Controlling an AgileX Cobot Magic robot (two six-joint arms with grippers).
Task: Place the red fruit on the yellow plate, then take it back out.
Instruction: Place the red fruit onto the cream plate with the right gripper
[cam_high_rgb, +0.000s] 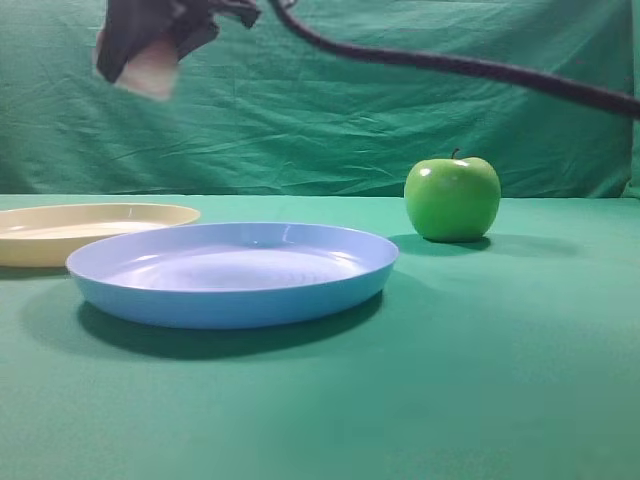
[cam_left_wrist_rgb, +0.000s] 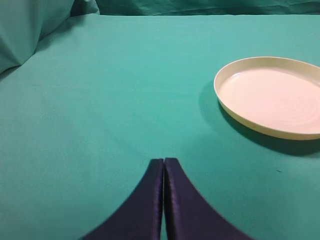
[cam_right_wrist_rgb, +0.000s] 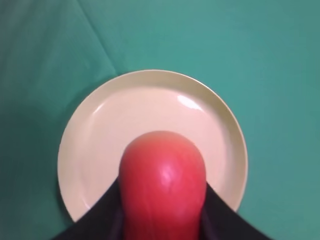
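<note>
Above the yellow plate (cam_right_wrist_rgb: 95, 125), right gripper (cam_right_wrist_rgb: 162, 220) clamps the smooth, dull-red fruit (cam_right_wrist_rgb: 162, 185).

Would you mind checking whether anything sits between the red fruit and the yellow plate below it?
Nothing visible does. The right pincer holds the red fruit directly above the yellow plate, whose surface is bare. The blue plate and green apple sit off to the side.

My right gripper (cam_high_rgb: 150, 50) is a blur at the high view's top edge. The yellow plate (cam_high_rgb: 60, 232) runs off the left edge there. The red fruit (cam_right_wrist_rgb: 163, 185) hides the plate's near rim.
</note>
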